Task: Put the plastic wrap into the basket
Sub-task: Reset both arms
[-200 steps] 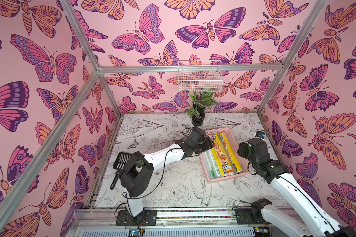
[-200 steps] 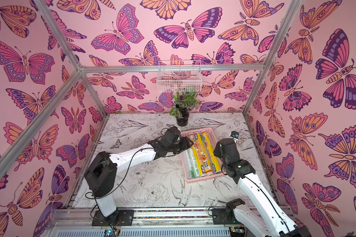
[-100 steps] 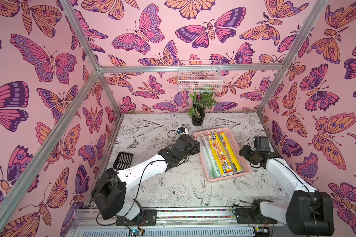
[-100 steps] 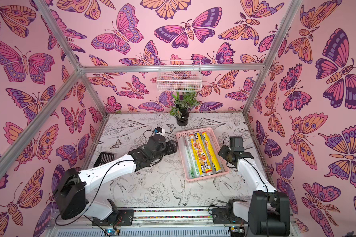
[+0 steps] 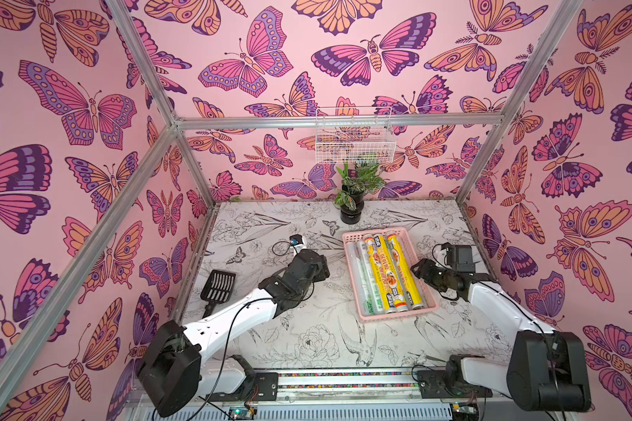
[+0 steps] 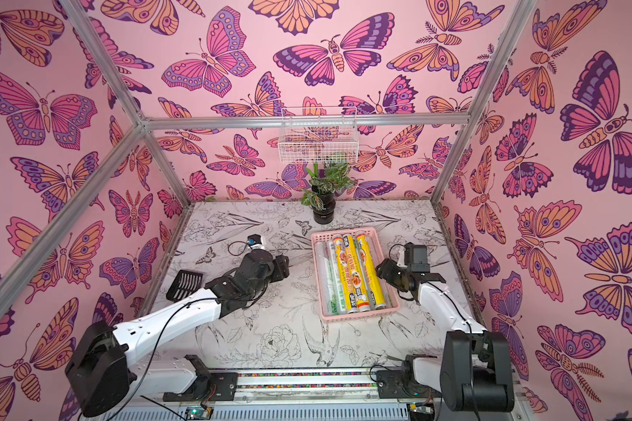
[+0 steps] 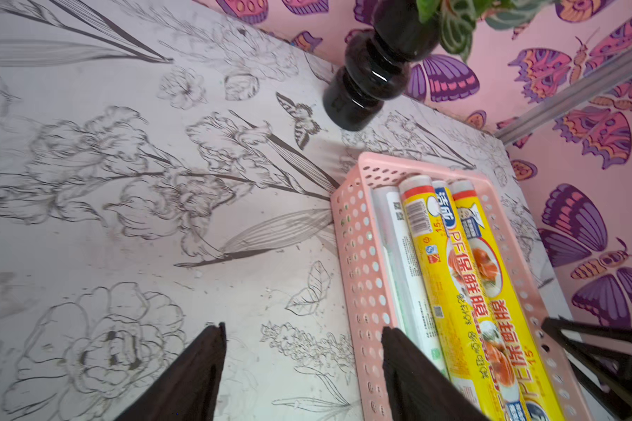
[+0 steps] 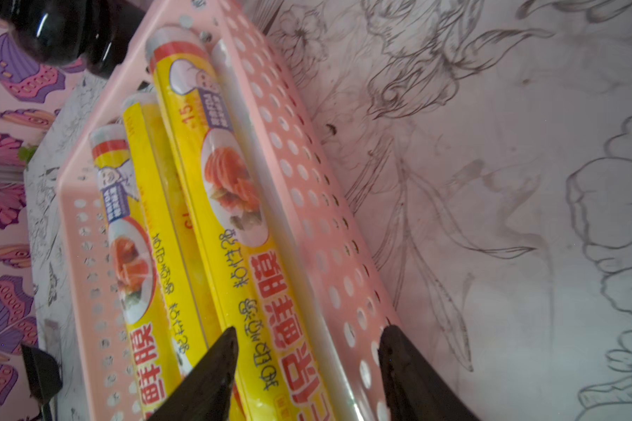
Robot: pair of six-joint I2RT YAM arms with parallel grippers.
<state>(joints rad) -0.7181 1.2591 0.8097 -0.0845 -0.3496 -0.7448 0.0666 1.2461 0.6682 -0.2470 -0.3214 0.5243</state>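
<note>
Presently, the plastic wrap (image 5: 385,273) is seen laid in the basket (image 5: 398,316), right of frame centre; left hand (image 7: 303,328) and right hand (image 8: 307,331) are spread apart, empty.

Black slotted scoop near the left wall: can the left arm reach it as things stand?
Probably yes. The scoop lies uncovered beside the left arm; its fingers are empty but point toward the pink basket, so it must swing back.

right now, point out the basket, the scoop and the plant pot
basket (image 5: 398,314): in a top view, on its near rim
scoop (image 5: 218,284): in a top view, on its slotted head
plant pot (image 5: 351,215): in a top view, on the black pot's side
</note>
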